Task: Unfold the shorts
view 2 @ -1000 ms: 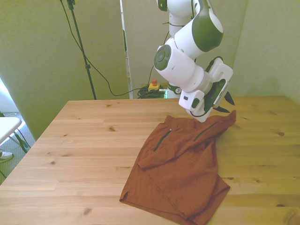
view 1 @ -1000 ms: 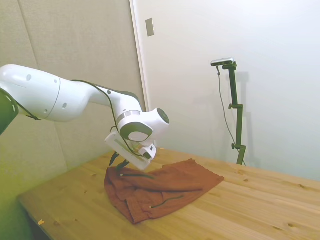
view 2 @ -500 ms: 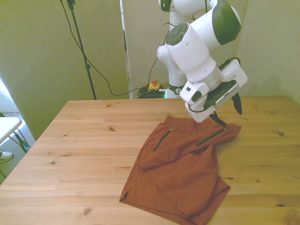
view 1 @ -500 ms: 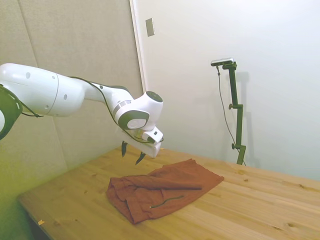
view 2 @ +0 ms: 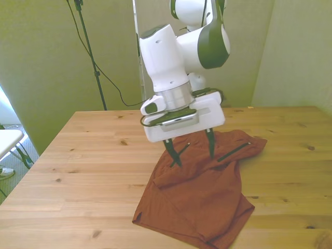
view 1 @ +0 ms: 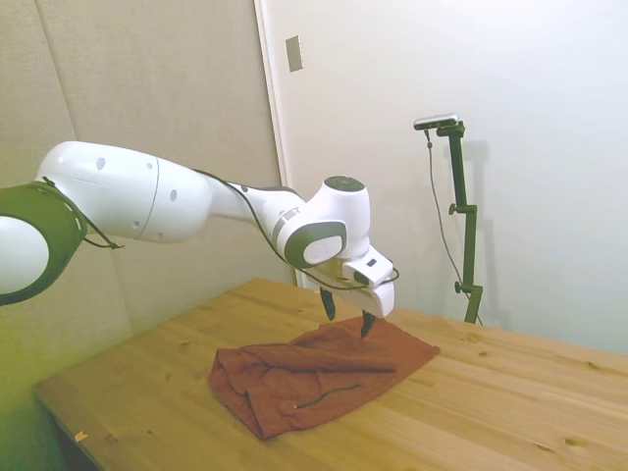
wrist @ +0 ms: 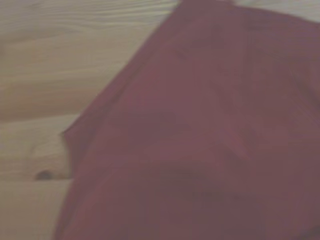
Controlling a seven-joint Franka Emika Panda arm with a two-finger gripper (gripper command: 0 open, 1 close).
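Your gripper (view 2: 191,147) hangs above the shorts (view 2: 199,192), its two dark fingers spread apart and holding nothing. The fingertips point down and appear to float just clear of the cloth, over the middle of the garment.

The shorts are rust-brown and lie on the wooden table (view 2: 78,166), toward the front view's right. One panel looks doubled over the rest, leaving a raised fold (view 2: 171,179) running across the middle. Two dark zipper lines show near the top, one (view 2: 180,154) beside the fingers and one (view 2: 232,151) toward the front view's right. In the wrist view, blurred red-brown cloth (wrist: 210,135) fills most of the frame, with bare wood beside it.

The fabric looks thin, soft and light, so expect it to drape and drag rather than hold any shape. It should not slip much on bare wood. A loose edge or corner of the folded-over panel is probably your best hold; pinching one layer only will matter.

The table is pale planked wood with knots. Behind it stand plain padded wall panels (view 1: 147,88), with a cable (view 2: 104,72) trailing down to the floor.
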